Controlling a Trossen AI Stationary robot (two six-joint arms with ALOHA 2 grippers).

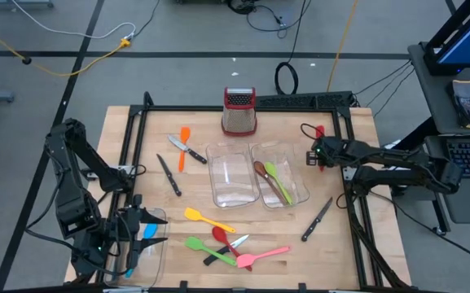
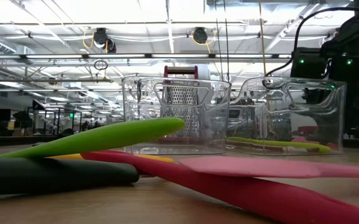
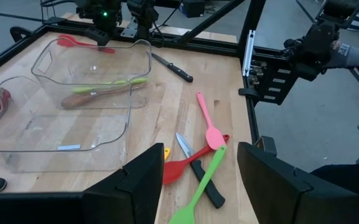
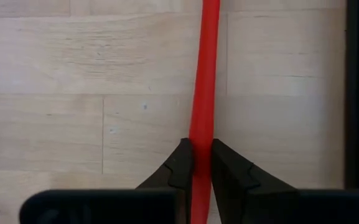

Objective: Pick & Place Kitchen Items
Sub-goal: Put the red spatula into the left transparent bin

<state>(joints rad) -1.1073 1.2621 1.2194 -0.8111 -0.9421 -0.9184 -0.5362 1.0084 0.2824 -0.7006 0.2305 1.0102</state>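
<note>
Red utensil (image 4: 204, 74): slim, smooth plastic handle, bright red, running straight across pale wood of the table (image 1: 357, 252); working end not visible in the right wrist view. Seen from above at the table's right rear, just beside the black frame rail (image 1: 350, 155) and right of the clear tray (image 1: 296, 175) holding a green spoon (image 1: 275, 179) and a brown one (image 1: 261, 169).

Right arm stretched in from the right edge, wrist low over the table, right gripper (image 4: 203, 163) pointing down at the board. Fingers (image 4: 180, 168) pinched onto the red handle, one on either side, handle passing straight between them.

Left arm folded at the near left corner, left gripper (image 3: 198, 177) spread wide and holding nothing, left of the loose green (image 3: 201, 186), pink (image 3: 210, 127) and red spatulas and a black-handled knife (image 3: 198, 168).
</note>
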